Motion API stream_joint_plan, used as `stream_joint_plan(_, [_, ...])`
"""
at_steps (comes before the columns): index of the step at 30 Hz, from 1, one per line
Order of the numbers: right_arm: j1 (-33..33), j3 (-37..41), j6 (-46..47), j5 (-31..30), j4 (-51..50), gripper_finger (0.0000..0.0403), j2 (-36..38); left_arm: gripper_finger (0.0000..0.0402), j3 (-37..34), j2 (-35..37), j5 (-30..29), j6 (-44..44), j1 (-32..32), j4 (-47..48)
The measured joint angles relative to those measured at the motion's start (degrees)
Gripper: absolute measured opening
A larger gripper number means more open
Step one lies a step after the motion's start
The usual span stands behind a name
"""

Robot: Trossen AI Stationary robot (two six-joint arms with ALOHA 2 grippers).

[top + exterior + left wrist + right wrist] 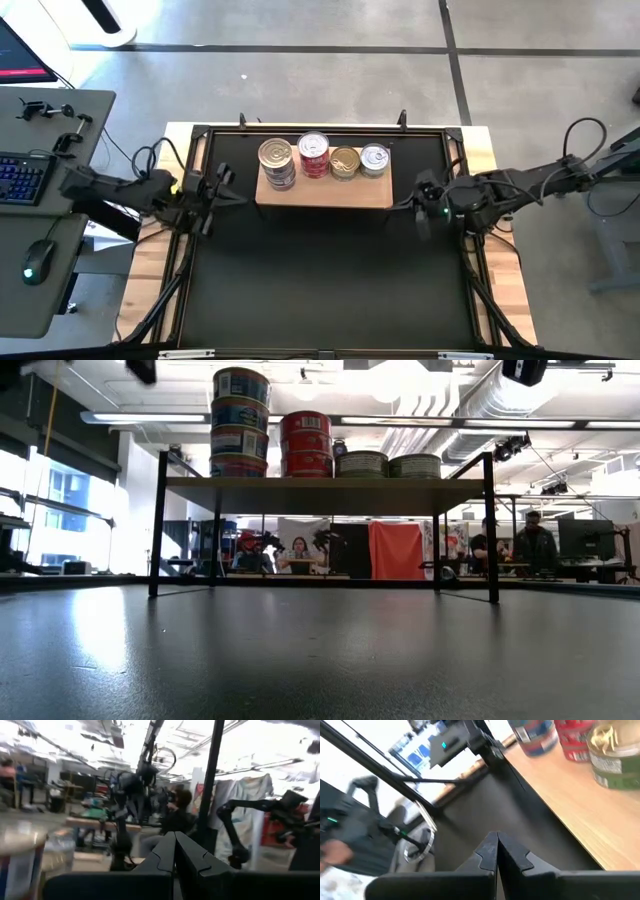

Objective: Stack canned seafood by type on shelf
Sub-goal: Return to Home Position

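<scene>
The left pincer (225, 188) hangs clenched and empty over the left side of the worktop (330, 290), just beside the shelf (325, 193). On the shelf stand four stacks in a row: blue-and-red tins (277, 160), the tallest, then red tins (313, 155), a gold-lidded stack (345, 162) and a silver-lidded stack (374, 160). The right pincer (422, 205) hangs clenched and empty beside the shelf's right end.

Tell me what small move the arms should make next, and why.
Probably pull the left claw and right claw back to rest: both are shut and empty beside the shelf, and the cans already stand stacked on it.
</scene>
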State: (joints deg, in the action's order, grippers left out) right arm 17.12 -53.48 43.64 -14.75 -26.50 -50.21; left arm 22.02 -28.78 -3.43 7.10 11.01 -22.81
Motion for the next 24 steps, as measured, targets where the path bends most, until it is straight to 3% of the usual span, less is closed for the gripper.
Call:
stream_joint_plan(5, [0.0,-0.1,1.4,-0.2,2.8,0.0,0.0,0.0,-12.5,8.6,1.7,8.2,-1.1,-8.0])
stream_joint_plan(9, [0.1,-0.1,3.1,-1.2,2.9,0.0,0.0,0.0,-21.4,15.8,-0.4,10.6,-0.4,-15.2])
stream_joint_plan(17, [3.5,-0.1,6.6,-1.7,2.1,0.0,0.1,0.0,-20.9,24.1,-1.2,6.6,-1.4,-6.2])
stream_joint_plan(21, [6.9,-0.1,7.9,-3.4,-1.0,0.0,0.3,0.0,-20.9,25.7,-0.3,11.8,-1.7,0.3])
stream_joint_plan(24, [10.3,0.0,9.2,-6.6,-5.1,0.0,1.1,0.0,-20.9,25.7,-3.6,17.6,-1.7,5.4])
